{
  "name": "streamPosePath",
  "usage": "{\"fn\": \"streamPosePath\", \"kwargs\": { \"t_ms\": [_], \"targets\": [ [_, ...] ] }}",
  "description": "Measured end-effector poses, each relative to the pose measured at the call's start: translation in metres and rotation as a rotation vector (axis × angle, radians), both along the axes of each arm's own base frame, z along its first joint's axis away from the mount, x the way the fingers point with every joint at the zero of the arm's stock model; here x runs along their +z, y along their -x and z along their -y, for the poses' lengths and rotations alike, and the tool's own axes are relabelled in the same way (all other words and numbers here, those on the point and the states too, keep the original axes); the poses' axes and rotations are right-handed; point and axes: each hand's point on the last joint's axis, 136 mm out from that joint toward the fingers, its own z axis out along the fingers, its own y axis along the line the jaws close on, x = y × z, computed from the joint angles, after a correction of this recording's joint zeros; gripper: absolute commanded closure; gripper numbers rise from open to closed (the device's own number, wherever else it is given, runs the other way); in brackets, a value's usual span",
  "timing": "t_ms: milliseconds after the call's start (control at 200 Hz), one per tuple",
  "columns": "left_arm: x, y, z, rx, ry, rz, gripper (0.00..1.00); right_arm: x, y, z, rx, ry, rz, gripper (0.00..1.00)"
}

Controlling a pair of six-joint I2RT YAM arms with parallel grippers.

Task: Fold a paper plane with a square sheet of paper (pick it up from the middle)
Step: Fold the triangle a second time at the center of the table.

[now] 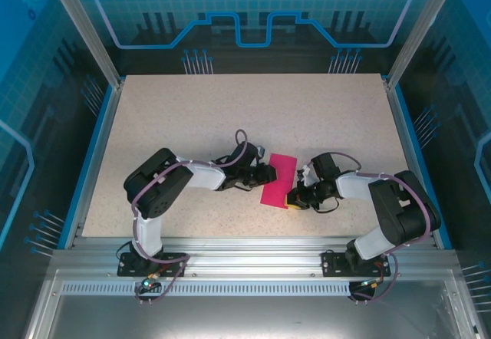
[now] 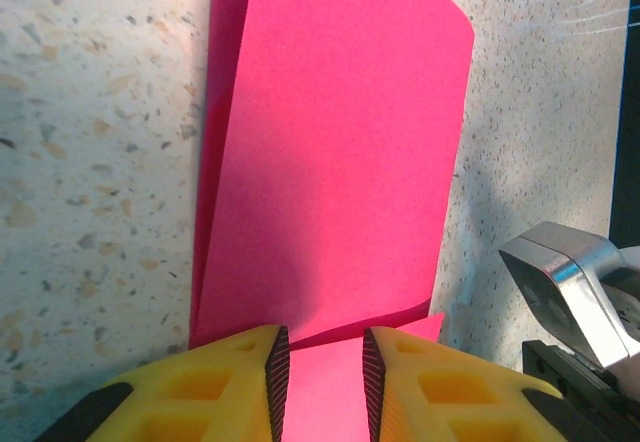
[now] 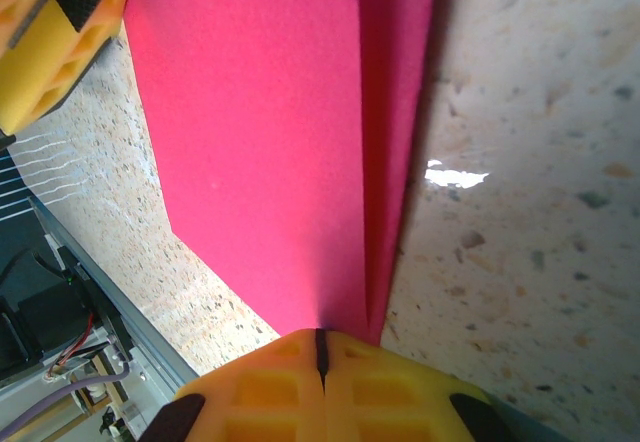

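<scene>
The square sheet of paper lies folded over on itself in the middle of the table, magenta-pink, with an upper flap over a lower layer. My left gripper is at the sheet's left edge; in the left wrist view it stands open, its yellow fingers either side of an upper flap that lies beneath the gap. My right gripper is at the sheet's near right corner. In the right wrist view it is shut, and the paper runs into the seam between its tips.
The speckled table stretches far back and to both sides. The aluminium rail with both arm bases runs along the near edge. Blue walls enclose the cell. A metal part of the right arm sits close beside the left gripper.
</scene>
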Motion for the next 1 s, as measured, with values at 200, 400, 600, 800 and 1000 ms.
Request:
{"fn": "streamPosePath", "kwargs": {
  "t_ms": [200, 400, 600, 800, 1000],
  "targets": [
    [0.002, -0.009, -0.014, 0.034, -0.027, 0.012, 0.66, 0.000, 0.000, 0.000, 0.001, -0.001, -0.002, 0.95],
    [0.019, -0.016, -0.031, 0.076, -0.047, 0.040, 0.66, 0.000, 0.000, 0.000, 0.003, -0.002, -0.001, 0.94],
    [0.039, -0.005, -0.016, 0.021, 0.001, 0.060, 0.67, 0.001, 0.000, 0.000, 0.007, -0.002, 0.002, 0.94],
    [0.044, 0.011, 0.017, -0.083, 0.026, 0.058, 0.71, 0.001, 0.000, 0.000, 0.012, 0.001, 0.003, 0.93],
    [0.022, 0.013, 0.018, -0.091, -0.007, 0.013, 0.72, 0.002, 0.000, 0.000, 0.025, 0.019, 0.014, 0.91]
  ]
}}
